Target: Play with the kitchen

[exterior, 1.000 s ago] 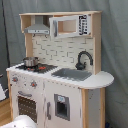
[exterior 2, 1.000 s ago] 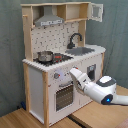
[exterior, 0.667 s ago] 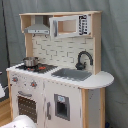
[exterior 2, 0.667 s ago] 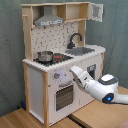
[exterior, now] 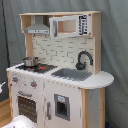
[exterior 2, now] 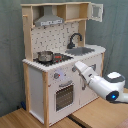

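Your tall white and light-wood toy kitchen (exterior 2: 62,60) stands upright on the wooden floor (exterior 2: 20,119), centred in both exterior views. Over the last second your white arm (exterior 2: 102,82) has moved up; in the second exterior view its tip now sits at the kitchen's front panel beside the oven door (exterior 2: 64,96), suggesting a reach for a knob or handle. The jaws are hidden, so you cannot tell their state. The grey sink (exterior: 71,74) appears empty; contents of the small metal pot (exterior: 30,61) on the stovetop cannot be made out.
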Action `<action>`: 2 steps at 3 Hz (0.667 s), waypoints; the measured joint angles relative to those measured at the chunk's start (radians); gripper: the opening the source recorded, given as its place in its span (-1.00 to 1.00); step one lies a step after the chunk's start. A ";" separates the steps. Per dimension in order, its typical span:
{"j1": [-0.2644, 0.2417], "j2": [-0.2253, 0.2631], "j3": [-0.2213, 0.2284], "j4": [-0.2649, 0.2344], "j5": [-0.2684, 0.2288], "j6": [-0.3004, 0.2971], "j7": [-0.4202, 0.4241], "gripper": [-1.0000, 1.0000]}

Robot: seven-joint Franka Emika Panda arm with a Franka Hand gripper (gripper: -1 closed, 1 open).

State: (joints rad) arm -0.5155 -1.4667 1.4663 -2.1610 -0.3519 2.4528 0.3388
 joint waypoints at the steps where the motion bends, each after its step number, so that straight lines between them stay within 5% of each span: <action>1: 0.039 0.000 -0.023 0.000 -0.002 -0.073 -0.054 1.00; 2: 0.081 0.000 -0.048 0.000 -0.004 -0.147 -0.105 1.00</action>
State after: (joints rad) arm -0.4343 -1.4670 1.4186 -2.1608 -0.3562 2.3057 0.2343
